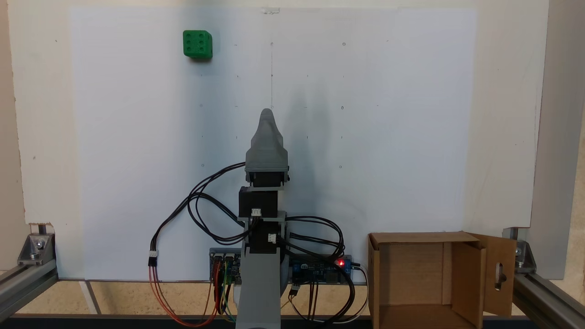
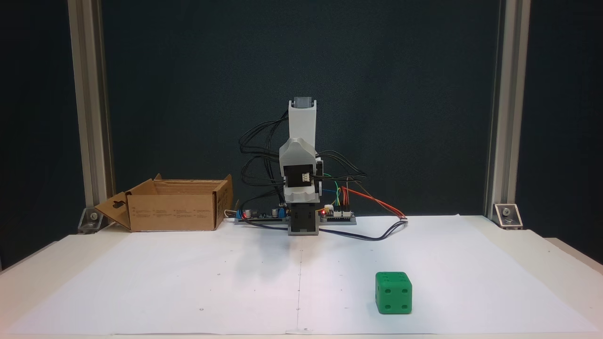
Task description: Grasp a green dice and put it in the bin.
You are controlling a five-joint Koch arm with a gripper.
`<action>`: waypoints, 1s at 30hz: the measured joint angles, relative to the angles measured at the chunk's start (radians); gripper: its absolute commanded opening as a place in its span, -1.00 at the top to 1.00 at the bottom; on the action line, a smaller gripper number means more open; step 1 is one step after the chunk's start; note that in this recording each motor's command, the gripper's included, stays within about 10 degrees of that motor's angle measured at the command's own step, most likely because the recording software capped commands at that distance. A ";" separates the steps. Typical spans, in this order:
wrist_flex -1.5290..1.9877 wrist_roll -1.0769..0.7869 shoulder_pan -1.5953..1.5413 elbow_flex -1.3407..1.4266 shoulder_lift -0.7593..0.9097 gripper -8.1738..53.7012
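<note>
The arm is folded up over its base at the middle of the table's near edge in a fixed view from above, with the gripper (image 1: pixel 268 114) pointing out toward the middle of the white sheet (image 1: pixel 388 137). From that angle only one grey tapered tip shows, jaws stacked one behind the other, and in the front-facing fixed view the gripper (image 2: pixel 301 200) points out toward the camera, so it's impossible to tell if it's open or closed. It's not touching anything.

The dice (image 1: pixel 198 44) sits alone on the sheet, near the far left corner in the view from above, six pips up. In the front-facing view the dice (image 2: pixel 393 292) lands near the front edge, right of centre, showing four pips toward the camera. It's well apart from the arm.

The bin (image 1: pixel 425 278) is at the near right corner of the table in the view from above, beside the arm's base and partly on the sheet, flaps open, with the slotted flap sticking out to the right. In the front-facing view the bin (image 2: pixel 174 212) is at the back left, slotted flap splayed left.

A bundle of wires (image 1: pixel 201 214) loops around the base, and a red LED (image 1: pixel 340 262) glows on the board (image 1: pixel 320 269) next to it.
</note>
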 measured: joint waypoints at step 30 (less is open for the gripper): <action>-0.124 -0.034 0.080 0.000 0.000 -0.72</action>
